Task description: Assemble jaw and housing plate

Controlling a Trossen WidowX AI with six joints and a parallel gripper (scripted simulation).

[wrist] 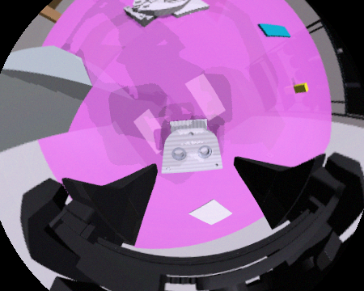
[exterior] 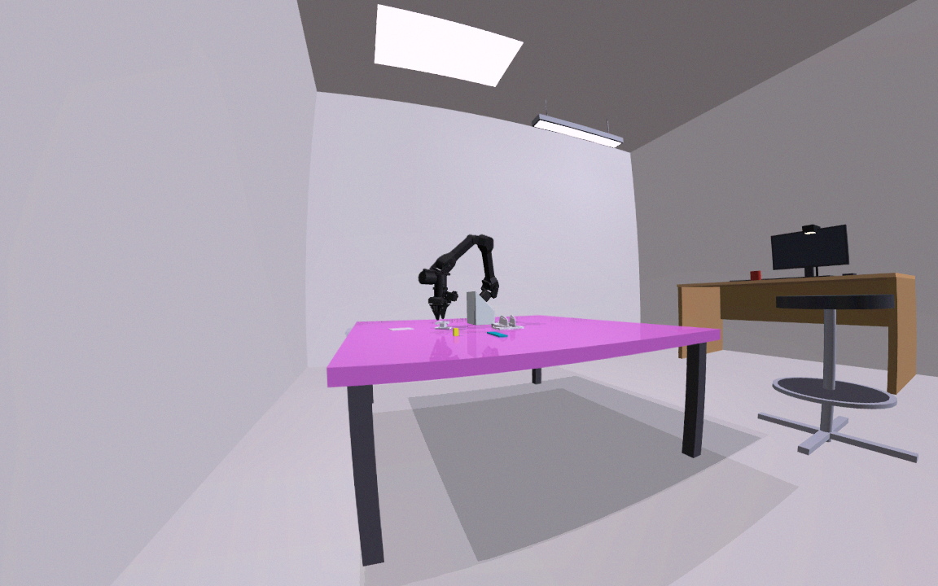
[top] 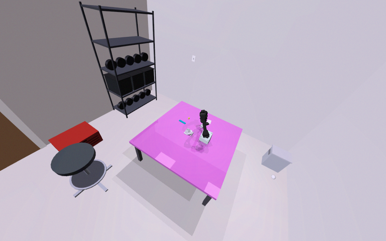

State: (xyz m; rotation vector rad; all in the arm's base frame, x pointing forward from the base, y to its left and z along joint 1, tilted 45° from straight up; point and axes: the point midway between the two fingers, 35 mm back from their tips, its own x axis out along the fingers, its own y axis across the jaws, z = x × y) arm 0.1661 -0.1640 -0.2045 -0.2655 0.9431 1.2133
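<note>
My gripper is open and empty, pointing down above a pale grey plate with two round holes, which looks like the housing plate. The plate lies on the pink table between and just beyond my fingertips in the wrist view, with a ridged strip at its far edge. The base assembly stands apart from it, cut off at the top of the wrist view. The exterior view shows upright pale parts on it. The jaws, pins and gear teeth are too small to tell apart.
A blue bar and a yellow block lie on the table. A white square lies near the plate. The arm's pale mount stands beside the work area.
</note>
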